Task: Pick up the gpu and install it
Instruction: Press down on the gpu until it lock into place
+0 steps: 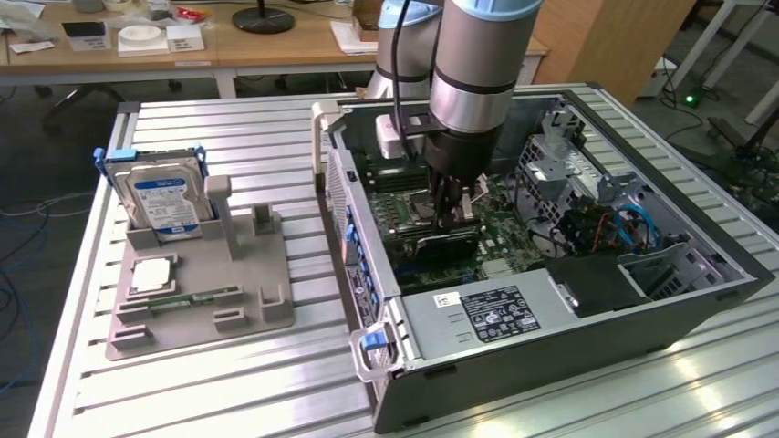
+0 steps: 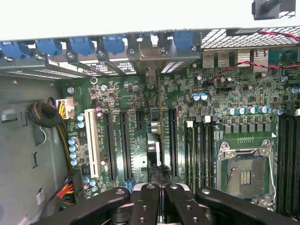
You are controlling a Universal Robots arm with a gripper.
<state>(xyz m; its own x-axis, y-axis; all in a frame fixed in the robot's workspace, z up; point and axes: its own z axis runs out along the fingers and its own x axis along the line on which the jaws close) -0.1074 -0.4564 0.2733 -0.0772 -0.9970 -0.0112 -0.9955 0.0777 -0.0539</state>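
Inside the open computer case (image 1: 681,301), the robot's gripper (image 2: 159,187) is shut empty at the top edge of the gpu (image 2: 154,154), which stands on edge over an expansion slot on the motherboard (image 2: 211,89), its bracket end toward the blue slot latches (image 2: 79,47). The card is not held. Whether the card is fully seated cannot be told; the hard drive (image 1: 164,196) waits on the grey fixture (image 1: 201,310) outside.
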